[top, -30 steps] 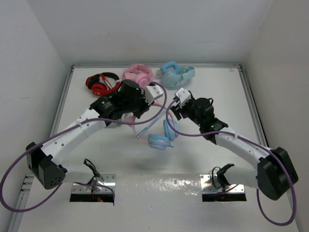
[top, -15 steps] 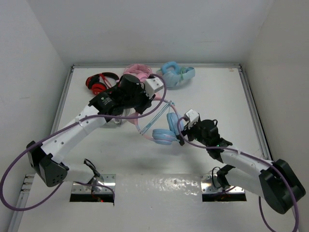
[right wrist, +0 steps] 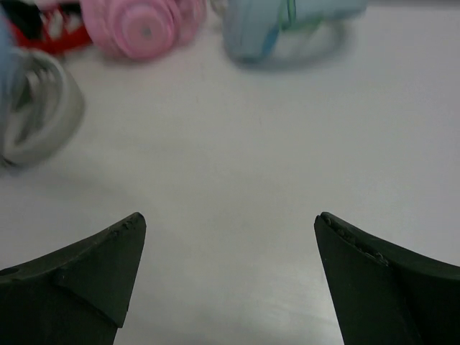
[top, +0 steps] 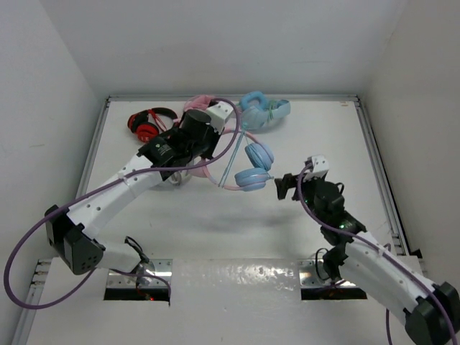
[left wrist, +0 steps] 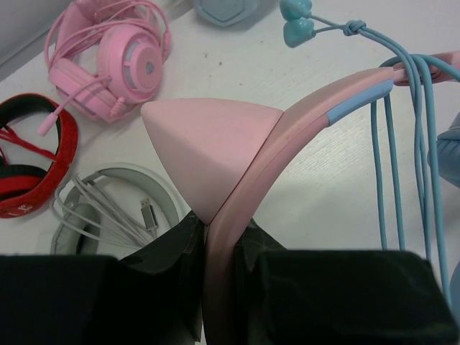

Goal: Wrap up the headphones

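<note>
My left gripper (left wrist: 219,241) is clenched on the pink band of the headphones (top: 256,156), holding them above the middle of the worktop (top: 330,136), earcups dangling to its right. The teal cable (left wrist: 415,68) loops over the band, strands hanging. To the near right and apart, my right gripper (right wrist: 230,223) is spread wide, empty. I judge wrapping is midway; next, it must catch a hanging strand.

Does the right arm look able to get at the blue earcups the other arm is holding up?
Probably yes: the right gripper is open, empty and close beside the headphones, with nothing between them.
</note>
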Controlling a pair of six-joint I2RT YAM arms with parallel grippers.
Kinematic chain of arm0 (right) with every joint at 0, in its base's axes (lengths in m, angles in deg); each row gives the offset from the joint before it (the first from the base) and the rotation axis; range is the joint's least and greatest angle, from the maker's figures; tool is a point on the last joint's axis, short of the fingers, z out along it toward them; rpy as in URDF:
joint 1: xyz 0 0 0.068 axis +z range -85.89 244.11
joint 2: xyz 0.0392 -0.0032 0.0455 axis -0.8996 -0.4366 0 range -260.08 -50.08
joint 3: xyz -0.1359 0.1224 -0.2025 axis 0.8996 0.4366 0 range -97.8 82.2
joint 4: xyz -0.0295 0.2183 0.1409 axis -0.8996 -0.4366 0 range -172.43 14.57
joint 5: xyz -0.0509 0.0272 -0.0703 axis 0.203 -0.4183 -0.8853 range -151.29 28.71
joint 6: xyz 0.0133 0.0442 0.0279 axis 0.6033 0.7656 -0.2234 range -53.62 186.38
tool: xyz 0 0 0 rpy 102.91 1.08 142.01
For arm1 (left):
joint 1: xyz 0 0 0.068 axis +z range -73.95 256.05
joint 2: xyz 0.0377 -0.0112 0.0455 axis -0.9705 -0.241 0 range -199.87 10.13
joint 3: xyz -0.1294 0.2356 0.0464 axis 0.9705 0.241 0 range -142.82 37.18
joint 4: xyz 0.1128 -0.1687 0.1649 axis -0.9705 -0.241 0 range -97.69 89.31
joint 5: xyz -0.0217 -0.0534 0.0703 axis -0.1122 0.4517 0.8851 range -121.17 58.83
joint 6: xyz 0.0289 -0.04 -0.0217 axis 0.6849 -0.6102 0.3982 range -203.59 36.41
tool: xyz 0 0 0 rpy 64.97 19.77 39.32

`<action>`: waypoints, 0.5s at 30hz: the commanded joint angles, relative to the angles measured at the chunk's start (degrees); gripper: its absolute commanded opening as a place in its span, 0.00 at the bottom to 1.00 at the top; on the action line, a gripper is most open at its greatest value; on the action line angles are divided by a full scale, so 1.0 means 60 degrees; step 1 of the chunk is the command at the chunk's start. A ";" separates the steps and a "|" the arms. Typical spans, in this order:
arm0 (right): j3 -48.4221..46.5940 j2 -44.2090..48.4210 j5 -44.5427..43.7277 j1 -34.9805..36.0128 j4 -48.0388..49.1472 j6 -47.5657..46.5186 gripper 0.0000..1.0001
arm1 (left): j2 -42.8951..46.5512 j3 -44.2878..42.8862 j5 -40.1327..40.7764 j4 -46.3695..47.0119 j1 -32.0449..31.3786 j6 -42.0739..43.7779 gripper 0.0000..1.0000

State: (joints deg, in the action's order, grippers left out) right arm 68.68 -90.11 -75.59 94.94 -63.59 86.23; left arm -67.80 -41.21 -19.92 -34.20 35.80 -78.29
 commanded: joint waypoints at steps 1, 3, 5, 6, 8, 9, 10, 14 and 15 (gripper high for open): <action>-0.1538 0.0723 -0.0123 -0.0011 -0.0637 -0.0978 0.99 | 0.0171 0.0101 0.0470 0.1366 0.0116 -0.0532 0.00; -0.2562 0.0710 0.0185 -0.0011 -0.1530 -0.1592 0.99 | 0.0069 0.0116 0.0338 0.1368 0.0116 -0.0386 0.00; -0.3643 0.0390 0.0901 -0.0011 -0.2319 -0.1858 0.95 | -0.0165 0.0086 0.0425 0.1265 0.0116 -0.0313 0.00; -0.4042 0.0185 0.1354 -0.0011 -0.2542 -0.2178 0.93 | -0.0209 0.0115 0.0455 0.1265 0.0116 -0.0254 0.00; -0.5064 -0.0719 0.2353 0.0018 -0.3010 -0.2240 0.89 | -0.0298 0.0247 0.0601 0.1382 0.0116 -0.0122 0.00; -0.5405 -0.1088 0.2587 0.0033 -0.3143 -0.2211 0.87 | -0.0283 0.0291 0.0630 0.1513 0.0116 -0.0093 0.00; -0.5713 -0.1440 0.2705 0.0062 -0.3318 -0.2254 0.87 | -0.0298 0.0321 0.0645 0.1528 0.0116 -0.0063 0.00; -0.6856 -0.2890 0.3056 0.0252 -0.3730 -0.2518 0.91 | -0.0283 0.0277 0.0733 0.1529 0.0116 -0.0107 0.00; -0.6916 -0.3010 0.3189 0.0267 -0.3716 -0.2533 0.92 | -0.0283 0.0262 0.0733 0.1572 0.0116 -0.0107 0.00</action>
State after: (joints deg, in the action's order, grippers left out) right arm 29.23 -105.24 -60.88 95.84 -81.01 73.32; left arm -70.84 -38.56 -15.95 -31.30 36.02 -77.56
